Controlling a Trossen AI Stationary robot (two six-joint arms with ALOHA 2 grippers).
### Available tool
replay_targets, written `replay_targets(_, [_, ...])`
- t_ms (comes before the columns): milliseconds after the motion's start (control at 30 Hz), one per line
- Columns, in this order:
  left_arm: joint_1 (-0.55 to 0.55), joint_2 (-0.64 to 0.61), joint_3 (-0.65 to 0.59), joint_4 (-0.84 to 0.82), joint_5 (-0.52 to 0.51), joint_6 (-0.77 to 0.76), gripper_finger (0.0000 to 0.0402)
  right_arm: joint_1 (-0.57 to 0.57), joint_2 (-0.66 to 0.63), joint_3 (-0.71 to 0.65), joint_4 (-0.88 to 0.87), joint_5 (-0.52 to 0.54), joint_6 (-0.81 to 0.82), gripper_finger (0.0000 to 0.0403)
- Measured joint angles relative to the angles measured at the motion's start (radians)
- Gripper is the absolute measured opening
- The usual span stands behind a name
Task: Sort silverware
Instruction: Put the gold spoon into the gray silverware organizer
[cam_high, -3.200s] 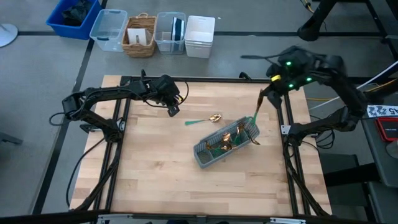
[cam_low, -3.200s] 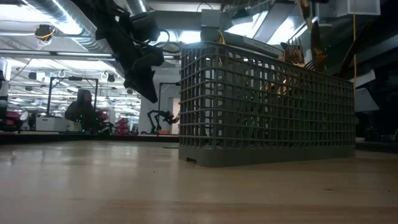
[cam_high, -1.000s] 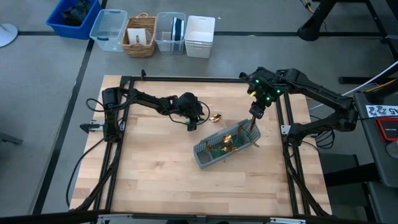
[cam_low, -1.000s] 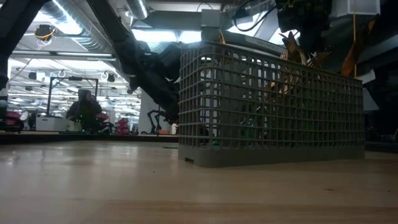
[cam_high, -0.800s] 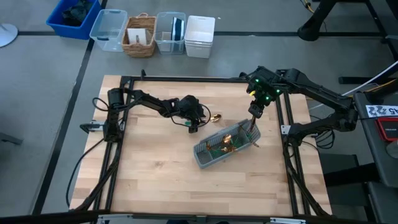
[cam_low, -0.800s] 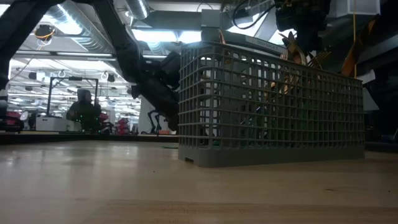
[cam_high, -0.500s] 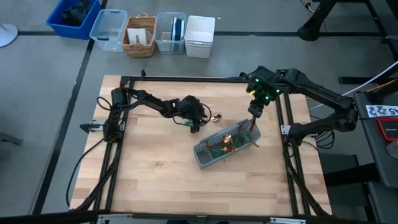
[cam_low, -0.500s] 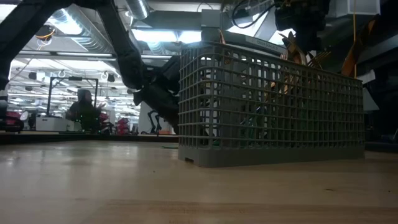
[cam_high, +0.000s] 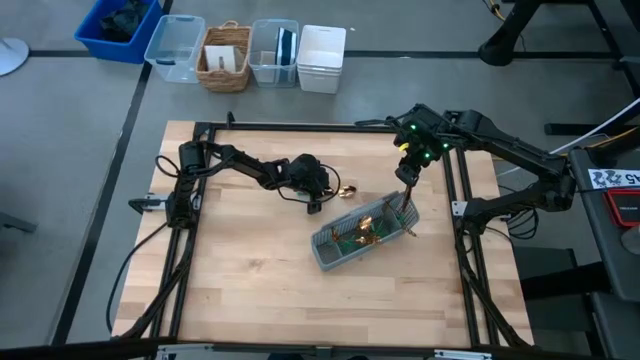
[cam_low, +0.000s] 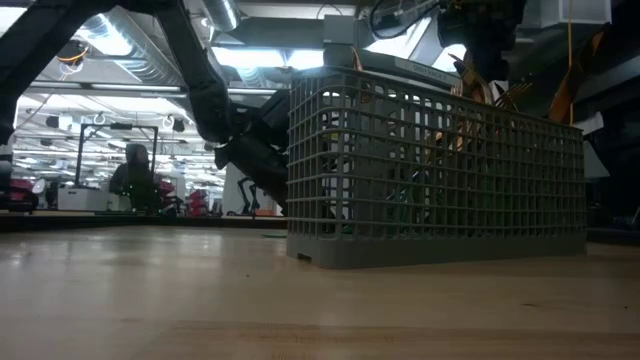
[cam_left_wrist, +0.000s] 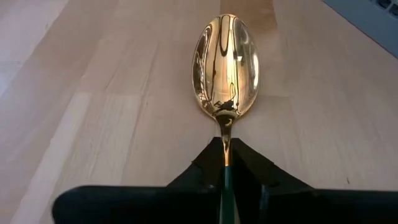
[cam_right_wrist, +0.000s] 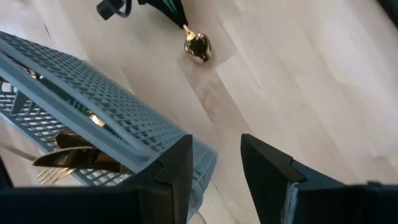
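Observation:
A spoon with a gold bowl (cam_left_wrist: 225, 65) and a green handle lies on the wooden table, left of the caddy; its bowl (cam_high: 347, 189) faces up. My left gripper (cam_high: 318, 196) is shut on it. The grey slotted caddy (cam_high: 362, 233) stands slantwise mid-table with several gold and green pieces of silverware (cam_high: 365, 228) inside; it fills the low view (cam_low: 435, 170). My right gripper (cam_high: 405, 176) hangs open above the caddy's far right end, with nothing between its fingers (cam_right_wrist: 180, 171). My left gripper pinches the spoon's neck (cam_left_wrist: 225, 149), where gold meets the green handle, between its two fingers (cam_left_wrist: 202, 168). The fingers slant down from the table's left side and lie along the spoon. The bowl points away from the gripper and rests on the table.
Beyond the table's far edge stand a blue bin (cam_high: 118, 28), clear tubs (cam_high: 175, 47), a wicker basket (cam_high: 226, 57) and a white box (cam_high: 321, 57). Bare wood (cam_high: 250, 290) lies near the front and left. A person (cam_low: 130, 175) shows far off in the room.
My left gripper has come down and a little toward the table's right edge, onto the spoon's handle. The spoon lies where it was.

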Motion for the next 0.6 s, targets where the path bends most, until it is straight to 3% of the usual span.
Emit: replay_targets(600, [0.092, -0.091, -0.006, 0.027, -0.008, -0.120, 0.0006, 0.000, 0.000, 0.000, 0.107, 0.011, -0.105, 0.0138])
